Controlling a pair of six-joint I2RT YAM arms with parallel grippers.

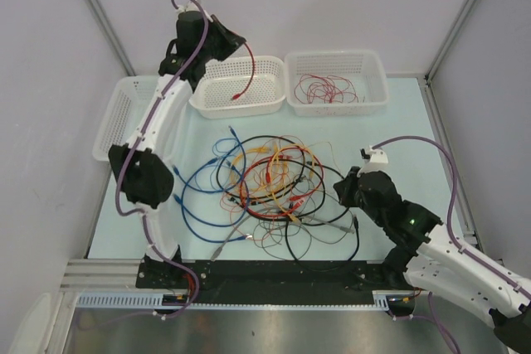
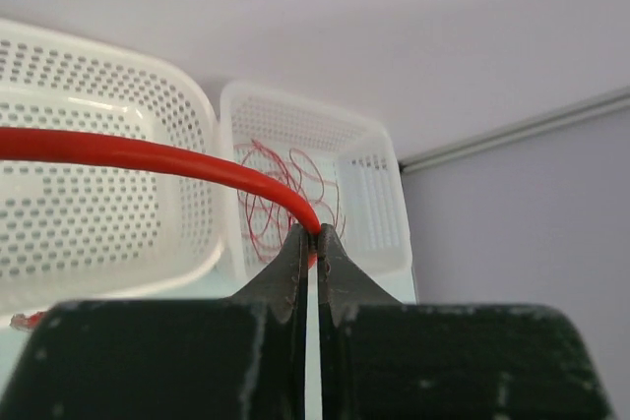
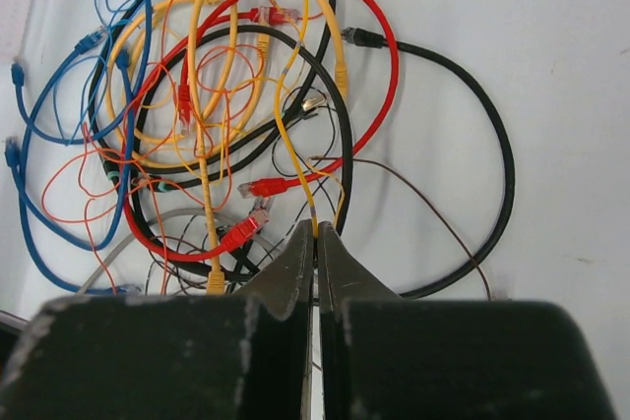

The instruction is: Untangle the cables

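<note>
The cables [image 1: 265, 184] lie in a tangled heap mid-table: red, yellow, blue, black and grey loops [image 3: 246, 115] with small plug ends. My left gripper [image 1: 242, 42] is raised at the back over the middle basket [image 1: 236, 109]. It is shut on a red cable [image 2: 148, 154] right at the fingertips [image 2: 317, 235]; that cable [image 1: 247, 76] hangs in the air above the basket. My right gripper [image 1: 342, 190] sits low at the heap's right edge. It is shut [image 3: 316, 231] on a thin yellow wire [image 3: 291, 159] that runs back into the tangle.
Three white perforated baskets line the back and left: a left one [image 1: 116, 122], the middle one, and a right one [image 1: 336, 108] holding thin red wires [image 1: 326, 89]. A black cable loop [image 3: 497, 174] spreads right of the heap. Walls close in on both sides.
</note>
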